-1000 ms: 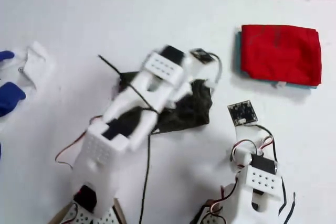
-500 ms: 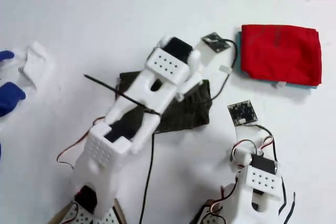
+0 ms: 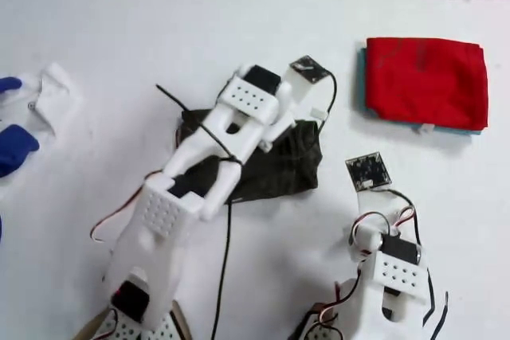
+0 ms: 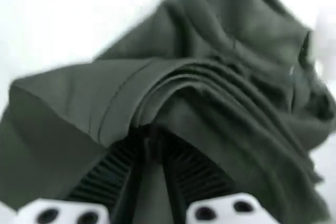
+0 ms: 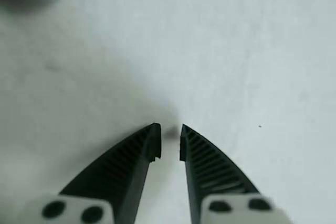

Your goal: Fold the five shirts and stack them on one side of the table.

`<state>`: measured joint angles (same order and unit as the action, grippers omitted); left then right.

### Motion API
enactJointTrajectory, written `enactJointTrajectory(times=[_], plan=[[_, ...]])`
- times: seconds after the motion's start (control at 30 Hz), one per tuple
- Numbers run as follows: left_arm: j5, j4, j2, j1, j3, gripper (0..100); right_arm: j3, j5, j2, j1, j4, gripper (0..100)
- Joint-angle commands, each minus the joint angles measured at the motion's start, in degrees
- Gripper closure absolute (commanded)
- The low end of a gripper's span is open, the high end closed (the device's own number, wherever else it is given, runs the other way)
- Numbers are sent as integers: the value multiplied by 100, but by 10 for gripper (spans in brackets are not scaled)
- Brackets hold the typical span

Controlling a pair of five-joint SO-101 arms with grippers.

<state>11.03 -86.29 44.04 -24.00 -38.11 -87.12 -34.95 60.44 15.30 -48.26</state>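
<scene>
While left hand point(image 4: 152, 146) pinches dark shirt point(image 4: 210, 77) fold, right hand point(image 5: 170, 141) slightly open, empty, over table point(image 5: 236, 51).

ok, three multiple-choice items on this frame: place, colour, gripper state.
1. Where is the red shirt? A) near left B) far right of the table C) hanging off the edge
2. Colour of the cloth under it? A) white B) teal C) black
3. The left gripper is: A) shut on the dark green shirt B) open over bare table C) open above the red shirt
Answers: B, as the high view shows; B, its edge shows beneath the red; A, its fingers pinch a fold.
</scene>
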Motion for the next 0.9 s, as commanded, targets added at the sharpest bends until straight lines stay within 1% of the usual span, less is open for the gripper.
enactJointTrajectory(times=[0.0, 0.2, 0.33, 0.43, 0.5, 0.63, 0.77, 0.87], plan=[[-35, 413, -62, -185, -259, 976, 18, -9, 198, 48, 101, 926], [-44, 624, -26, -149, -1174, 976, 18, -9, 198, 48, 101, 926], [-44, 607, -26, -132, -1789, 976, 18, -9, 198, 48, 101, 926], [-44, 519, -26, 70, -1930, 976, 18, -9, 198, 48, 101, 926], [-18, 229, -26, 246, -1912, 976, 18, -9, 198, 48, 101, 926], [0, -800, 70, 299, -1851, 976, 18, -9, 198, 48, 101, 926], [-26, -1477, 352, -79, -1771, 976, 18, -9, 198, 48, 101, 926], [-44, -1547, 651, -448, -1780, 976, 18, 193, 198, 75, 110, 926]])
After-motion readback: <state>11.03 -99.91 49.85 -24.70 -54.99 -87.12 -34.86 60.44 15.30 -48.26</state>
